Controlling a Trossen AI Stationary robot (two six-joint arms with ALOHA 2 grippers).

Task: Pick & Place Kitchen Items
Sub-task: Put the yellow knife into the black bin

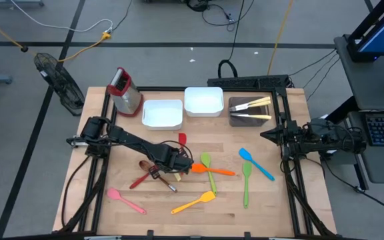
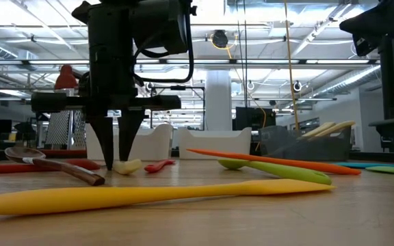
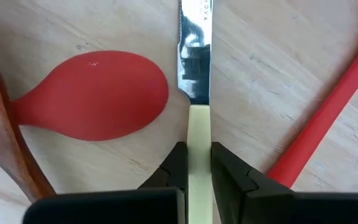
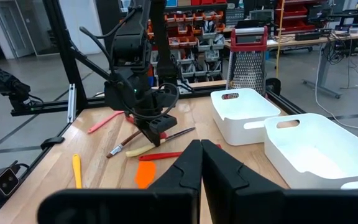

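While left gripper [image 3: 198, 171] pinches pale handle of steel knife [image 3: 195, 50], knife lies flat on wooden table [image 1: 259, 210], mid-left, between red spoon [image 3: 98, 94] and red spatula handle [image 3: 328, 118]. Knife likely light, stiff, smooth-handled, slippery; blade thin, so handle is right hold. Right gripper [image 4: 199, 163] clenched, empty, parked at right edge. Bare wood, utensils scattered. Beyond: white trays [image 1: 203, 101], grater [image 1: 125, 90], open workshop, shelving.

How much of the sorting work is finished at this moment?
Done: three pale-handled knives lie in the dark tray. In hand: the left end effector is shut on a fourth knife lying on the table. The right end effector waits shut at the table's right side. Left: the coloured spatulas and spoons; both white trays look empty.
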